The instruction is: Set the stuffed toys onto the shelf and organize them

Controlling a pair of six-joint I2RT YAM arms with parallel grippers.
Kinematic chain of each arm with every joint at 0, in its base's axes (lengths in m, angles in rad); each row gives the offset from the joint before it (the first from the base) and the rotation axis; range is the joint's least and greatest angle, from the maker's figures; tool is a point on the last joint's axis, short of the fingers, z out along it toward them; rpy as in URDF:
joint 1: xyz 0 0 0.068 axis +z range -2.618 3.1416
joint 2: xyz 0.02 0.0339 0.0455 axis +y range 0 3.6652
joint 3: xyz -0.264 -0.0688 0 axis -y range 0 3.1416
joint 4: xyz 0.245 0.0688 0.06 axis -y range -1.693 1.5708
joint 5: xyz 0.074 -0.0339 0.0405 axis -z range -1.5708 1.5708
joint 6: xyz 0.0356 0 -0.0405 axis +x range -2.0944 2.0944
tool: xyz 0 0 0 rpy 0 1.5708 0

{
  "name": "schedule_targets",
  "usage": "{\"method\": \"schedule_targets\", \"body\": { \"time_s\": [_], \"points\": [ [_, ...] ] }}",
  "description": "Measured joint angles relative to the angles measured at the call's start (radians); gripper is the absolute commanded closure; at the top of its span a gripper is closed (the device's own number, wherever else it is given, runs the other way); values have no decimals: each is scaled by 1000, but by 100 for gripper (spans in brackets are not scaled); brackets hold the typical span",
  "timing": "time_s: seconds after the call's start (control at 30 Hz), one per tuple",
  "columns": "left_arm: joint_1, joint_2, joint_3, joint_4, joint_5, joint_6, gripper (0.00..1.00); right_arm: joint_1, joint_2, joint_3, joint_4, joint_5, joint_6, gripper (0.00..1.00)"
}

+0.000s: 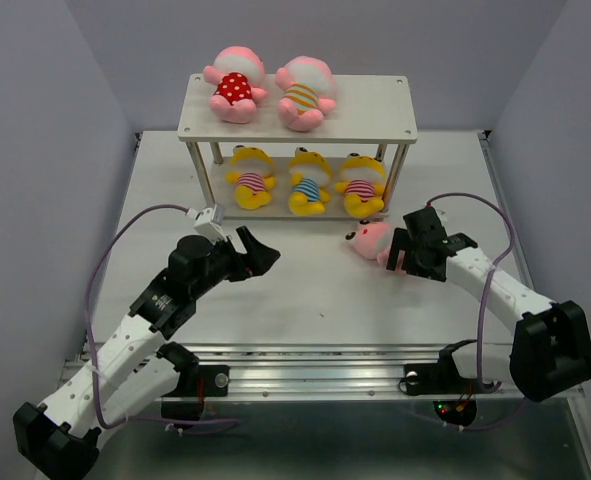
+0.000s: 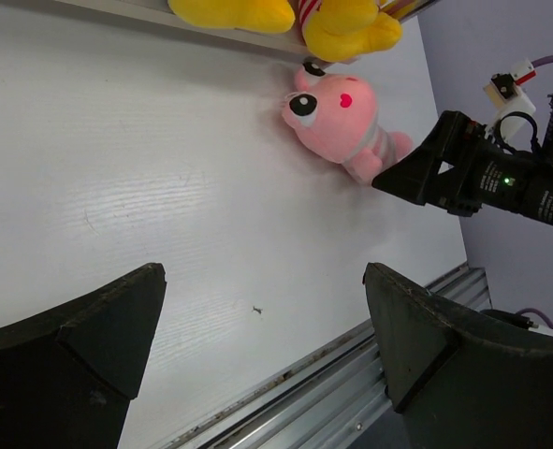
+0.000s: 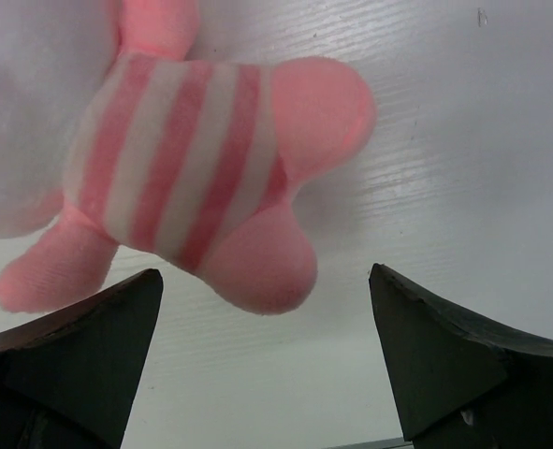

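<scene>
The shelf [image 1: 375,105] stands at the back of the table. Two pink toys lie on its top board, one in red polka dots [image 1: 233,84], one striped [image 1: 302,92]. Three yellow striped toys [image 1: 306,182] sit on the lower board. A third pink striped toy [image 1: 371,241] lies on the table in front of the shelf's right end; it also shows in the left wrist view [image 2: 340,122] and the right wrist view [image 3: 187,168]. My right gripper [image 1: 403,252] is open right at its feet, fingers apart on either side. My left gripper [image 1: 258,251] is open and empty, left of it.
A metal rail [image 1: 315,375] runs along the table's near edge. Grey walls close in the left, right and back. The right arm's cable [image 1: 485,290] loops over the table at the right.
</scene>
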Motion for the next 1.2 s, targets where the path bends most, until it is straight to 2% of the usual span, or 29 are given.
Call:
{"method": "schedule_targets", "body": {
  "time_s": [0.17, 0.2, 0.27, 0.3, 0.33, 0.37, 0.4, 0.53, 0.6, 0.63, 0.67, 0.93, 1.2],
  "points": [
    [0, 15, 2, -8, -25, 7, 1, 0, -23, 5, 13, -5, -32, 4],
    [0, 21, 2, -9, -27, 9, 1, 0, -25, 6, 14, -8, -37, 5],
    [0, 39, 8, -13, -30, 18, 1, 0, -24, 6, 19, -16, -50, 15],
    [0, 46, 10, -14, -30, 22, 1, 0, -23, 6, 20, -19, -55, 21],
    [0, 54, 15, -16, -31, 26, 1, 0, -21, 6, 22, -19, -60, 33],
    [0, 58, 17, -17, -31, 29, 1, 0, -19, 6, 29, -23, -63, 40],
    [0, 61, 19, -18, -34, 33, 1, 0, -19, 6, 35, -27, -71, 56],
    [0, 61, 23, -19, -47, 39, 1, 0, -20, 9, 47, -55, -87, 80],
    [0, 61, 23, -19, -51, 41, 1, 0, -21, 15, 46, -61, -92, 86],
    [0, 61, 23, -19, -53, 42, 1, 0, -25, 21, 43, -64, -93, 97],
    [0, 61, 23, -19, -54, 43, 1, 0, -29, 25, 40, -67, -94, 99],
    [0, 61, 23, 5, -57, 61, 1, 0, -198, 94, -68, -97, -66, 99],
    [0, 61, 23, 42, -57, 85, 1, 0, -327, 337, -197, -158, -101, 99]
  ]
}}
